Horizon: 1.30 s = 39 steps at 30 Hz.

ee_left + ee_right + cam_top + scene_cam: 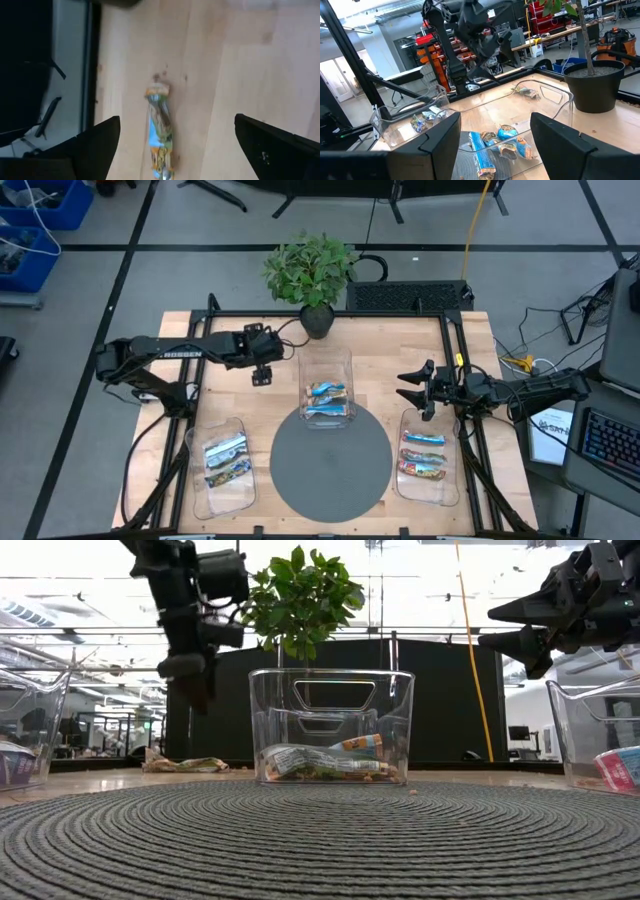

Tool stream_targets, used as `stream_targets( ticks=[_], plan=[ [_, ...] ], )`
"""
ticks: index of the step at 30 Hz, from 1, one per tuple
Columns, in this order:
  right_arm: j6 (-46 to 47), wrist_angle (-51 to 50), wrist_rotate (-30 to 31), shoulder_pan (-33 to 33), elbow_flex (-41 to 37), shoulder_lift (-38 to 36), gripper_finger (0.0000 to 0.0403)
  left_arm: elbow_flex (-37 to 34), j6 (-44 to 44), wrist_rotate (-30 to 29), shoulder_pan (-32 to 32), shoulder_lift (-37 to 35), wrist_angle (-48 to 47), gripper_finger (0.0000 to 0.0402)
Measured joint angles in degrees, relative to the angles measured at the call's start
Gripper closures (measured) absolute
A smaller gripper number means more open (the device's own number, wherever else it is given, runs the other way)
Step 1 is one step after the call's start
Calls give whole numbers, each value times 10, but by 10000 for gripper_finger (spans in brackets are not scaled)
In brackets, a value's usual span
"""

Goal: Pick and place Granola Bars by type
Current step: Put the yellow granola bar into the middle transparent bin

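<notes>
Ahead of you a clear tray (331, 725) holding granola bars (325, 760) stands just beyond the round woven mat (320, 840), a leafy plant (298, 600) behind it. The left gripper (190, 675) hangs above a bar lying on the tabletop (185, 765); the right gripper (515, 625) hovers with fingers apart.

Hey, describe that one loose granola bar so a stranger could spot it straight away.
Start at the potted plant on the table's far edge. Under the open left gripper, the loose bar lies on bare wood. It is the only bar outside a clear tray.
</notes>
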Motion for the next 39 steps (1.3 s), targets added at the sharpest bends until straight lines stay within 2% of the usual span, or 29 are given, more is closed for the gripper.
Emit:
stream_targets(
  ticks=[10, 17, 39],
  plan=[
    [0, 0, 0, 0, 0, 0, 170, -67, 63, 1, 55, 1, 93, 9],
    [0, 0, 0, 0, 0, 0, 170, -67, 71, 46, 98, 40, 101, 9],
    [0, 0, 0, 0, 0, 0, 170, -65, 113, 115, 164, 142, 171, 9]
  ],
)
